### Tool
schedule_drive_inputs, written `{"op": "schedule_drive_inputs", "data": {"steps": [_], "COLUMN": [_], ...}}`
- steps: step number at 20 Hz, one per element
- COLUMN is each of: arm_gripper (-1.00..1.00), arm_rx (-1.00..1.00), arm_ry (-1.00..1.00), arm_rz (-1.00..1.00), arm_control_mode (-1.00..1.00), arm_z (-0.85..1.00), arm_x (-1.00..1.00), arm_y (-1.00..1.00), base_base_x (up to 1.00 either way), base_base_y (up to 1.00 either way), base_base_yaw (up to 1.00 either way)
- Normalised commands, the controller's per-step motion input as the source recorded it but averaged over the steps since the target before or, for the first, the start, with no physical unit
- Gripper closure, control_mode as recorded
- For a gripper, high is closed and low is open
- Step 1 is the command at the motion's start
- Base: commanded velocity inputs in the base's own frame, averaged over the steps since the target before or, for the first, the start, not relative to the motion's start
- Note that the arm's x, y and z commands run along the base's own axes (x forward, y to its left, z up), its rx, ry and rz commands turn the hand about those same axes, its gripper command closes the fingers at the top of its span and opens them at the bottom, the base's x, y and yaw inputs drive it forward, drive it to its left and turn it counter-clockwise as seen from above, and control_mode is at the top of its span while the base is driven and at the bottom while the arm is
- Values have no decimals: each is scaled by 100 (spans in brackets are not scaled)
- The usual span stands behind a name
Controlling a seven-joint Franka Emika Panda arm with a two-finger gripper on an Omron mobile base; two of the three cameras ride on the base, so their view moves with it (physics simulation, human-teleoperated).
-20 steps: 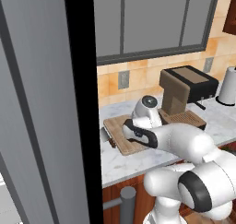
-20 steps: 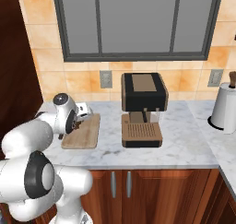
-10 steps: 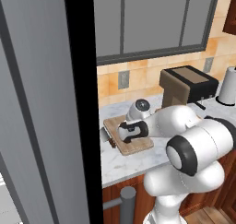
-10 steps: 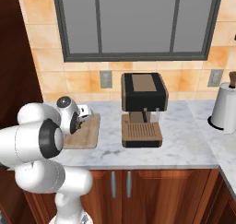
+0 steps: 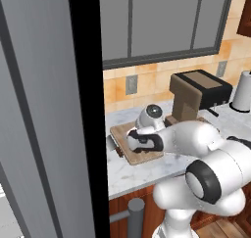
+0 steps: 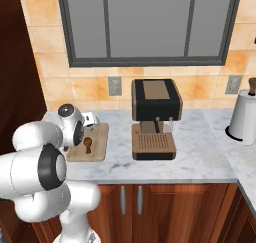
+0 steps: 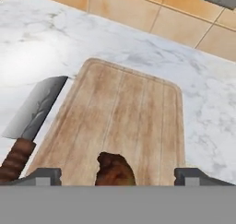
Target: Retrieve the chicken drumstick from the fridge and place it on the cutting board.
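Observation:
The chicken drumstick (image 7: 113, 169), small and reddish-brown, lies on the near part of the light wooden cutting board (image 7: 133, 117). My gripper (image 7: 120, 174) is open, with its fingertips (image 7: 44, 174) wide apart on either side of the meat and not touching it. From the right base view the drumstick (image 6: 88, 144) rests on the board (image 6: 100, 139) just below my hand. In the left base view my gripper (image 5: 142, 143) hangs low over the board (image 5: 128, 151). The grey fridge (image 5: 39, 109) door fills the left side, its bar handle (image 5: 135, 216) at the bottom.
A knife (image 7: 33, 120) with a brown handle lies on the marble counter (image 7: 60, 43) beside the board's left edge. The brown-and-black coffee machine (image 6: 152, 118) stands right of the board. A white canister (image 6: 243, 118) sits at the far right. A tiled wall rises behind.
My arm's elbow has folded back toward the base while the hand has stayed low over the board, drifting slightly left.

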Motion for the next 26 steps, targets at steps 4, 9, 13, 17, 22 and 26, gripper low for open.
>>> {"op": "schedule_drive_inputs", "data": {"steps": [4,9,13,17,22,26], "arm_gripper": [-100,-100,-100,-100,-100,-100], "arm_rx": [7,16,19,10,0,-2], "arm_ry": [-3,-14,-22,-9,7,-6], "arm_rz": [0,-2,-12,-16,-11,-12], "arm_control_mode": [-100,-100,-100,-100,-100,-100], "arm_z": [100,100,100,100,64,5], "arm_x": [-100,-100,-100,-100,-100,-59], "arm_y": [-5,-23,-32,-14,-3,-30], "base_base_x": [0,0,0,0,0,0], "base_base_y": [0,0,0,0,0,0], "base_base_yaw": [0,0,0,0,0,0]}}
